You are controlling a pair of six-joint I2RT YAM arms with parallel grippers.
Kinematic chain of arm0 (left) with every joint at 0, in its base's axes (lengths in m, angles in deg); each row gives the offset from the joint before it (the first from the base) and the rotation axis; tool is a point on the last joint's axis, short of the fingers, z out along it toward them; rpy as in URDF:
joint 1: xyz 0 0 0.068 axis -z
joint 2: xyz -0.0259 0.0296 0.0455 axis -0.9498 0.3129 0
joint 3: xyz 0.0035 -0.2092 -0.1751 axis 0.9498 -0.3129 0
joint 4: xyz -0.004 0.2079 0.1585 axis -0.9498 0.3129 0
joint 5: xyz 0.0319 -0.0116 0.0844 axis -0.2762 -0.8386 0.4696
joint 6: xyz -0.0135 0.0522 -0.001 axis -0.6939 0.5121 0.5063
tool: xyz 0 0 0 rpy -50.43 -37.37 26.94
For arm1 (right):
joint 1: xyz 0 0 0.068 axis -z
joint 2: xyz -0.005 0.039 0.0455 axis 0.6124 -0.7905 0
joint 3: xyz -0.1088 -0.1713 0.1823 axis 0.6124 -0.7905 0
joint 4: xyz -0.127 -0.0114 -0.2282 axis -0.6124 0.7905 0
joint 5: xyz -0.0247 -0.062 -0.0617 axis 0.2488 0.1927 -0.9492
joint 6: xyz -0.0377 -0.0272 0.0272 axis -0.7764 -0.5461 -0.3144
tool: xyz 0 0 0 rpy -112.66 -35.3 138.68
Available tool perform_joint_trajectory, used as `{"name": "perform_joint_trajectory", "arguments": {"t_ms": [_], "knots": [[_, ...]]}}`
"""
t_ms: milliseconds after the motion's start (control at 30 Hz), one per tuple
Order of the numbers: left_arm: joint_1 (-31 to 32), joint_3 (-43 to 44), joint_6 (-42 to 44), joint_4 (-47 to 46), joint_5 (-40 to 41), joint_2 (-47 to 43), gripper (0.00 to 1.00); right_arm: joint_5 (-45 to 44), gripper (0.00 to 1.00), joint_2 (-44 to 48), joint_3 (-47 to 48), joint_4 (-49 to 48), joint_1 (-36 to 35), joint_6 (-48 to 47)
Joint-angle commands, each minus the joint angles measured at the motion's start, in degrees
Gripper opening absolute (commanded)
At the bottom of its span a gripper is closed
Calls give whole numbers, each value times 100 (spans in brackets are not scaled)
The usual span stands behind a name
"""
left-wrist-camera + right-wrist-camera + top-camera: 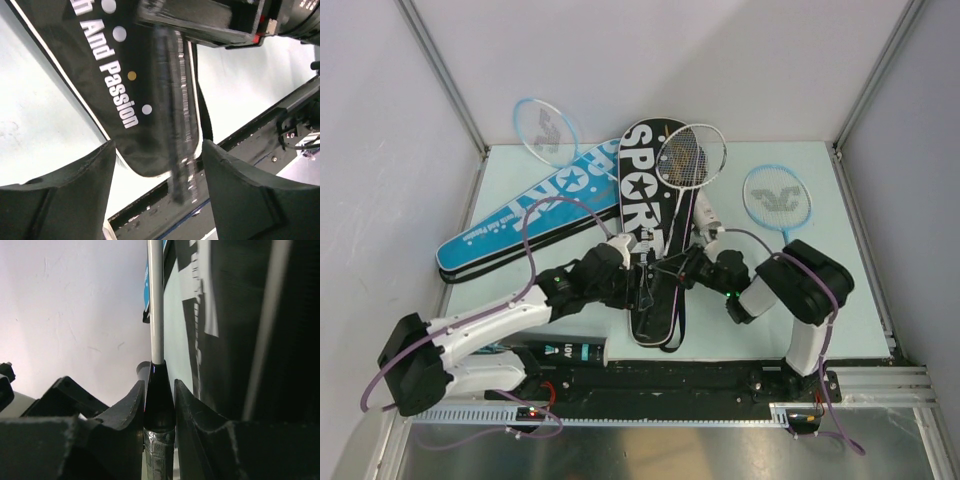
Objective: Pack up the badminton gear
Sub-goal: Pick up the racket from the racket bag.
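The black "SPORT" cover (pixel 645 190) lies lengthwise in the middle of the table. A white-headed racket (pixel 691 155) lies with its head over the cover's top right. My right gripper (pixel 683 272) is shut on the racket's black handle cone (pixel 159 385), and the white shaft (pixel 156 300) runs away from the jaws. My left gripper (pixel 640 280) stands open (pixel 160 170) over the cover's narrow end (pixel 145 150). The racket's blurred black handle reaches between its fingers (pixel 85 195), touching neither.
A blue cover (pixel 520 215) lies at the left with a light-blue racket (pixel 545 130) at its far end. Another light-blue racket (pixel 777 198) lies at the right. A black shuttle tube (pixel 570 351) sits by the front rail, a white tube (pixel 705 212) beside the black cover.
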Motion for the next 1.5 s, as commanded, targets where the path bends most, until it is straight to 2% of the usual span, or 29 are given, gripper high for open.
{"name": "perform_joint_trajectory", "arguments": {"t_ms": [0,133,300,400,500,567,767,833,967,1233,1267,1367,1400,1467], "knots": [[29,425,464,-211,457,-421,75,444,0,830,-677,-989,493,19],[27,907,890,65,634,-14,76,947,0,1432,-1347,-802,846,-208],[30,1510,1086,173,1369,601,75,1191,0,2339,-2145,-595,1046,-417],[26,1845,1208,188,1654,1066,75,1191,0,3291,-2472,-86,1160,-519],[35,2134,1217,160,1946,1497,75,1067,0,4639,-2718,733,1240,-583],[99,2321,1270,81,2092,1808,75,880,0,5781,-2780,1901,1262,-704],[470,3001,1459,-110,2496,2911,74,-127,0,9721,-2464,6793,1369,-1388],[518,3120,1379,-223,2524,3174,74,-300,0,10530,-2259,7971,1527,-1543],[571,3391,1310,-350,2604,3709,72,12,0,10690,-1927,9014,1818,-1867],[586,3857,1333,-364,2946,4623,69,119,0,10488,-1664,9389,1890,-2157],[591,3879,1343,-363,3000,4712,66,140,0,10440,-1668,9383,1891,-2163],[591,3837,1340,-359,3204,4777,49,263,0,10349,-1675,9362,1893,-2168],[589,3795,1324,-351,3265,4753,42,295,0,10344,-1674,9365,1893,-2159],[589,3723,1315,-345,3430,4643,21,342,0,10371,-1660,9385,1895,-2153]]}}
